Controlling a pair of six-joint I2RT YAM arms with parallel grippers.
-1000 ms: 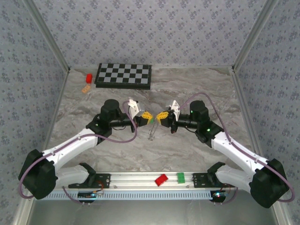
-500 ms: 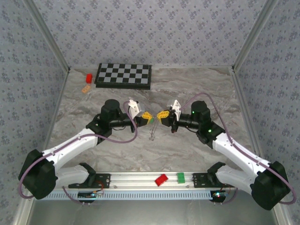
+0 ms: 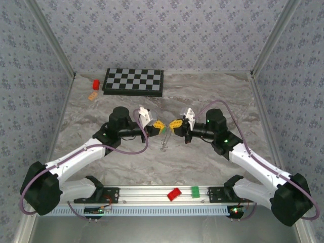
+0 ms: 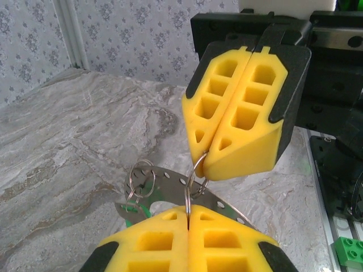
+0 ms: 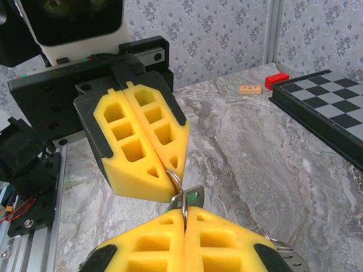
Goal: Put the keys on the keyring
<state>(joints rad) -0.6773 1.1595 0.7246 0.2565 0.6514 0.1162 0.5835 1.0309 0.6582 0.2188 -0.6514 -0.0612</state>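
Since a second ago neither arm has noticeably moved. Both arms reach inward over the middle of the tabletop, so that the two pairs of yellow fingertips [image 4: 227,141] meet nose to nose above the surface. The left jaws are fully closed and so are the right jaws; each pair pinches the small wire ring [image 4: 197,170] that bridges the gap between them. The top camera gives just a green speck between the tips, with thin metal dangling below. The left wrist camera shows the keyring [image 4: 170,180], a flat perforated grey band curving just under the fingertips, with a second wire loop [image 4: 142,173] and a green-headed key [image 4: 143,212] beside it. The right wrist camera shows another key [image 5: 194,196] at the ring, and farther off the chessboard [image 5: 329,107] and a red block [image 5: 276,80]
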